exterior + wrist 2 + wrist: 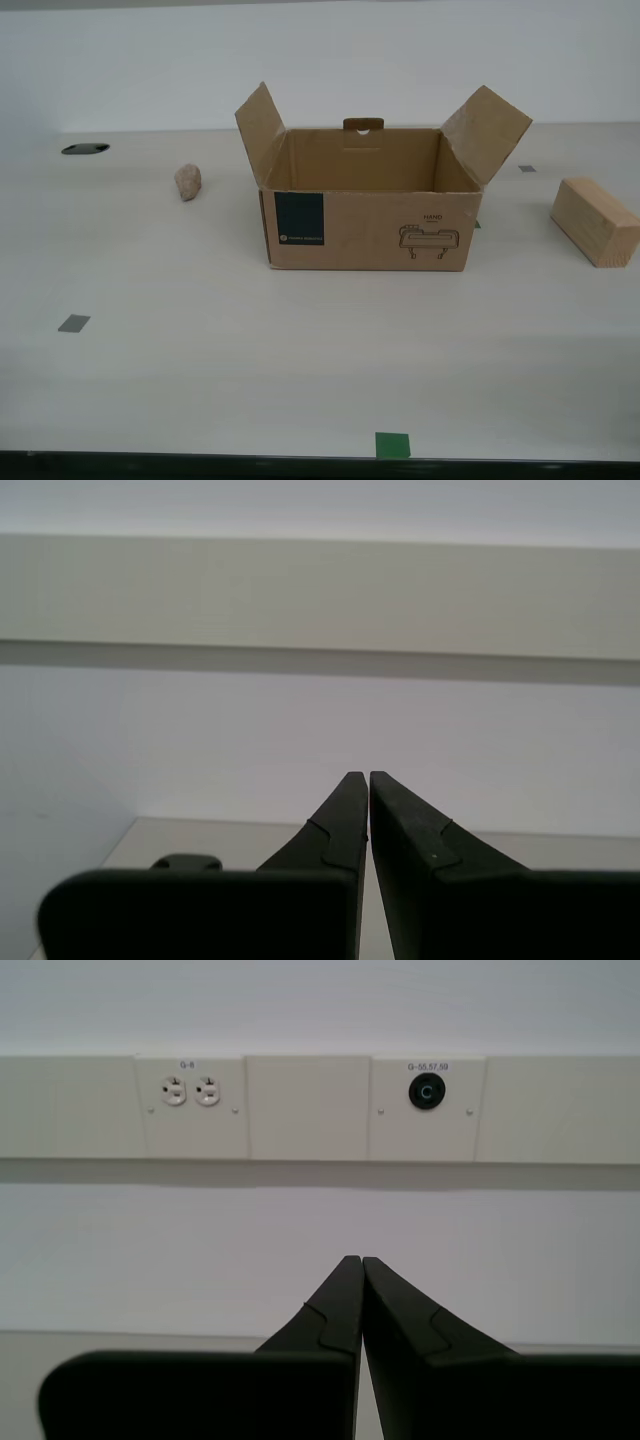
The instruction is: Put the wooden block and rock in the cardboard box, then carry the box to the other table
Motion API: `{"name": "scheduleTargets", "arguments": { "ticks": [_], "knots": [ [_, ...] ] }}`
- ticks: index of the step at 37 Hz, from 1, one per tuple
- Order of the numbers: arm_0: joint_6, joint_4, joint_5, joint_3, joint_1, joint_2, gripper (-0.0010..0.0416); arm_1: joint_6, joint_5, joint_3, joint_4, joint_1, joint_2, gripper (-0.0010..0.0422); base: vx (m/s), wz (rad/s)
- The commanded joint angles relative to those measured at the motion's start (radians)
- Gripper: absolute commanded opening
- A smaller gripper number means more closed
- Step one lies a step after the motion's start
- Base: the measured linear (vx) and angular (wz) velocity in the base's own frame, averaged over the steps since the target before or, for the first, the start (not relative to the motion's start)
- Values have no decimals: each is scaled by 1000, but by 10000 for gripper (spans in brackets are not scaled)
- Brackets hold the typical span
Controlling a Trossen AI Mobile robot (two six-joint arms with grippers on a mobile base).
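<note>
- The cardboard box (365, 205) stands open in the middle of the smooth pale table (200, 380), its flaps upright and its dark label and line drawing facing the exterior camera.
- The rock (188, 181) lies on the table towards the exterior view's left, well apart from the box.
- The wooden block (595, 221) lies on the table at the exterior view's right edge, also apart from the box.
- My first gripper (361, 1260) has its fingers pressed together, holding nothing, and points at a wall panel with sockets (190, 1092).
- My second gripper (367, 776) is likewise closed and empty, pointing at a plain wall above the table's far edge.
- Neither arm shows in the exterior view.
</note>
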Motion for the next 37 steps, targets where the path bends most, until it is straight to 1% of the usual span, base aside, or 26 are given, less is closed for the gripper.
{"name": "scheduleTargets", "arguments": {
  "ticks": [1,6,13,16,19,21,25,29,33,37],
  "knots": [
    [0,-103,1,62,0,0,0,2,1,61,-111,-1,0,0,0,0],
    [0,-250,1,157,0,0,0,4,1,135,-227,-1,1,0,0,0],
    [1,-573,1,325,0,0,0,6,1,240,-423,-2,29,0,0,0],
    [4,-693,1,394,0,0,0,6,1,286,-503,-2,51,0,0,0],
    [27,-808,1,463,0,0,0,6,2,337,-578,-2,84,0,0,0],
    [31,-877,1,507,0,0,0,7,6,375,-639,-3,102,0,0,0],
    [65,-998,1,583,0,0,0,8,31,453,-752,-6,150,0,0,0],
    [86,-1103,1,650,-1,2,0,11,45,540,-851,-13,201,0,0,0],
    [114,-1212,1,721,-1,17,0,11,45,628,-949,-18,247,0,0,0],
    [122,-1324,1,799,-1,48,0,10,45,711,-1044,-21,292,0,0,0]
  ]
}}
